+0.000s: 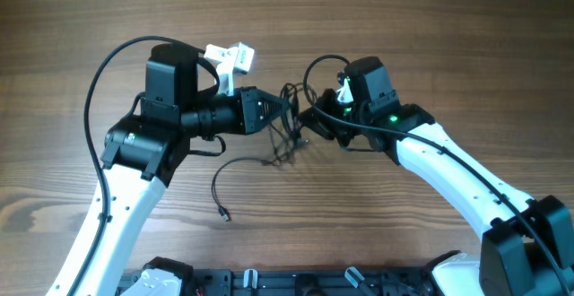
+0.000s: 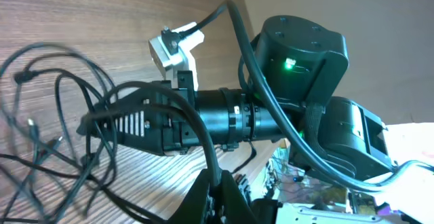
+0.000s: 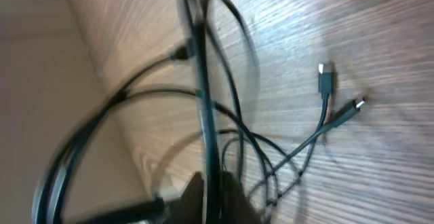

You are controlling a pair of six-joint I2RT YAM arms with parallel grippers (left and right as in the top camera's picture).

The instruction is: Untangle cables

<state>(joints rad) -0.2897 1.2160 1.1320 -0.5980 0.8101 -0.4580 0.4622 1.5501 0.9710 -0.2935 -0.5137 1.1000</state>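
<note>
Fingers on left gripper (image 2: 218, 191) closed tight on one strand of the cables (image 1: 287, 133). Right gripper (image 3: 210, 197) fingers also pinched on a cord, which runs out of them into the tangle. Tangle sits between the two grippers, touching both, loops sagging onto the bench (image 1: 404, 27). One loose end (image 1: 215, 187) trails out of the tangle toward the robot's side, plug flat on the bench. Two more plugs (image 3: 326, 78) lie near the tangle, clear of both grippers.

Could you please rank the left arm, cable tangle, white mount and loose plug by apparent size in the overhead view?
1. left arm
2. cable tangle
3. white mount
4. loose plug
Nearness to the camera inflates the arm, but not enough to reorder.
</note>
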